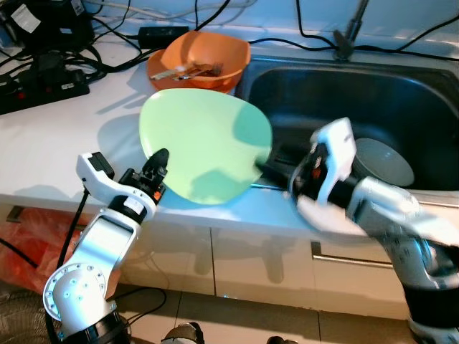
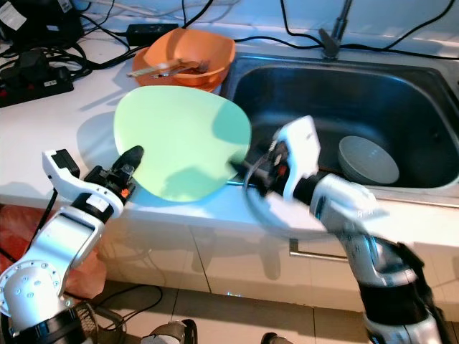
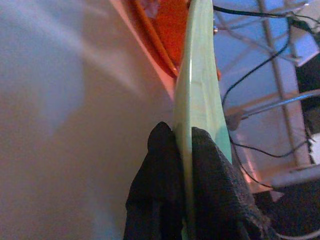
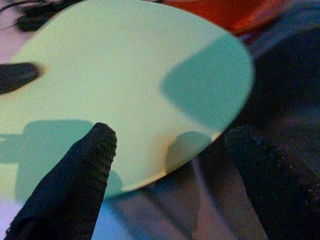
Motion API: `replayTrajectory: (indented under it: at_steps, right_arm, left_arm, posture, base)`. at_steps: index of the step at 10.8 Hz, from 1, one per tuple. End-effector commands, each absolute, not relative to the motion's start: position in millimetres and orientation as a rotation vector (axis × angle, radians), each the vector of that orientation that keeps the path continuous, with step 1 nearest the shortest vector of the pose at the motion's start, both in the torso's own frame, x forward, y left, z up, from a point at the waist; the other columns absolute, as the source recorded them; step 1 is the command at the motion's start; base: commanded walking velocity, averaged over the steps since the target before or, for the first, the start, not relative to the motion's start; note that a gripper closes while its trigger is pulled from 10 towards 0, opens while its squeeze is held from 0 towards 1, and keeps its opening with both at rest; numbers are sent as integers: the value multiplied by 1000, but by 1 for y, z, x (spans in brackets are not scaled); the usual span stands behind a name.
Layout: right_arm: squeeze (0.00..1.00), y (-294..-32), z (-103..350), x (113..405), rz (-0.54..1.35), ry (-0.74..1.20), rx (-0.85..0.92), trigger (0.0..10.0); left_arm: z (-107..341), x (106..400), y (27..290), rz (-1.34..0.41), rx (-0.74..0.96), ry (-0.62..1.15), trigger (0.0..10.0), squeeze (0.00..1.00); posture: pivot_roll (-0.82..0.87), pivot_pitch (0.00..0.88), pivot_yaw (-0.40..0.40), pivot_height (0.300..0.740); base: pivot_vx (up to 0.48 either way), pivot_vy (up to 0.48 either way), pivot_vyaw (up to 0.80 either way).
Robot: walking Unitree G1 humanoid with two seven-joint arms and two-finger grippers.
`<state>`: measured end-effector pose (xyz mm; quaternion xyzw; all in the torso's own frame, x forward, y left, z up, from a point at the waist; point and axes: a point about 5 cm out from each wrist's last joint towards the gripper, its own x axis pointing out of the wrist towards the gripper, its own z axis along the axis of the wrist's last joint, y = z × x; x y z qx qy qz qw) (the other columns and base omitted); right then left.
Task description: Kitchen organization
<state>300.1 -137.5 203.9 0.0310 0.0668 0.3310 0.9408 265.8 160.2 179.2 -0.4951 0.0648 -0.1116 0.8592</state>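
A pale green plate (image 1: 204, 143) is held tilted above the white counter (image 1: 72, 136), just left of the sink. My left gripper (image 1: 159, 161) is shut on the plate's near-left rim; in the left wrist view both black fingers (image 3: 165, 165) pinch the plate (image 3: 200, 75) edge-on. My right gripper (image 1: 269, 168) is open at the plate's right rim, over the sink's edge. In the right wrist view one finger (image 4: 85, 170) lies in front of the plate's face (image 4: 125, 75) and the other stands past its edge.
An orange bowl (image 1: 201, 61) with utensils sits behind the plate. The dark steel sink (image 1: 401, 93) holds a grey bowl (image 1: 384, 161). A faucet base (image 1: 344, 43) and cables run along the back. A black power strip (image 1: 43, 82) lies far left.
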Motion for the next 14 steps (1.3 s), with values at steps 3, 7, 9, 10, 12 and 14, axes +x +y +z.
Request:
replayTrajectory:
  at_steps: [3, 7, 9, 10, 12, 14]
  right_arm:
    - [0, -165, 205, 322, 399, 144, 247, 10000]
    - [0, -161, 203, 326, 410, 155, 387, 10000]
    - [0, -160, 206, 325, 439, 136, 436, 10000]
    - [0, -159, 208, 323, 480, 119, 480, 10000]
    - [0, -152, 210, 317, 563, 120, 510, 10000]
    - [0, -145, 210, 310, 678, 114, 571, 10000]
  left_arm:
    - [152, 259, 149, -297, -1102, 213, 0, 0]
    - [160, 260, 144, -396, -1124, 152, 0, 0]
    - [163, 260, 140, -436, -1148, 136, 0, 0]
    - [164, 262, 135, -467, -1150, 136, 0, 0]
    - [166, 263, 133, -498, -1176, 124, 0, 0]
    - [166, 264, 133, -513, -1195, 122, 0, 0]
  posture:
    - [108, 162, -3, 740]
    - [113, 158, -5, 740]
    - [111, 158, -5, 740]
    - [109, 158, -4, 740]
    - [108, 158, -2, 740]
    - [108, 159, -4, 740]
  base:
    - [0, 0, 0]
    - [0, 0, 0]
    - [0, 0, 0]
    - [0, 0, 0]
    - [0, 0, 0]
    - [0, 0, 0]
